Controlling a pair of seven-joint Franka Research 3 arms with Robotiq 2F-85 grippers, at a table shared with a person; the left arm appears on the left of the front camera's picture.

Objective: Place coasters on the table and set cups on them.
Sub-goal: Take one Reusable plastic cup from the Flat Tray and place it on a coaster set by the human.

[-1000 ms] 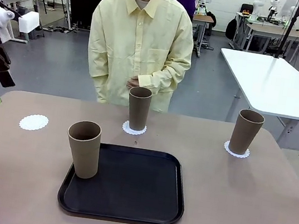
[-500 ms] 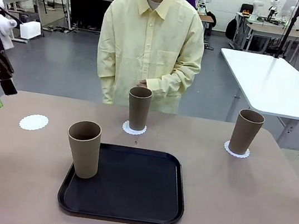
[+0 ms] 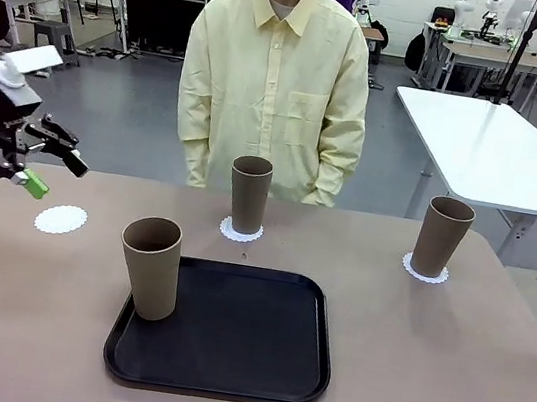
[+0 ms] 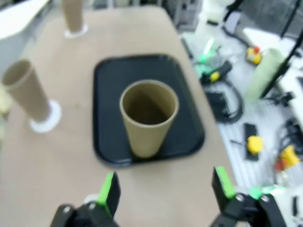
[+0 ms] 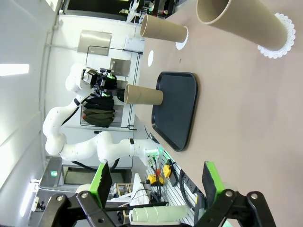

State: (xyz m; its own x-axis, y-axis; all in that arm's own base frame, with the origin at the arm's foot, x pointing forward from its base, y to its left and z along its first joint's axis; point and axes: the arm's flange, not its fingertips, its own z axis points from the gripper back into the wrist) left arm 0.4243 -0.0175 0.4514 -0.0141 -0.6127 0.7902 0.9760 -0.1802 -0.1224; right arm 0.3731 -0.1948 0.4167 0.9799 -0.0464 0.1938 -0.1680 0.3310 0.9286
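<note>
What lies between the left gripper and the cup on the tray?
Left wrist view: just bare table and the near rim of the tray between the open left gripper and the cup.

Worktop [image 3: 446, 369]: matte beige-tan, plain, no pattern.
Tray [image 3: 247, 344]: flat black, faint sheen on the rim.
Cups [image 3: 150, 266], [image 3: 248, 193], [image 3: 441, 236]: all three the same matte tan-brown, shaded darker inside.
Coasters [image 3: 60, 220], [image 3: 240, 233], [image 3: 424, 274]: white, with a lacy scalloped edge.
Left pincer [image 3: 56, 175]: black body, bright green pads.
Right pincer [image 5: 156, 175]: same black and green.
Person's shirt [image 3: 276, 81]: pale yellow, plain.
Far table [image 3: 499, 145]: white.
Floor [image 3: 118, 128]: grey.
</note>
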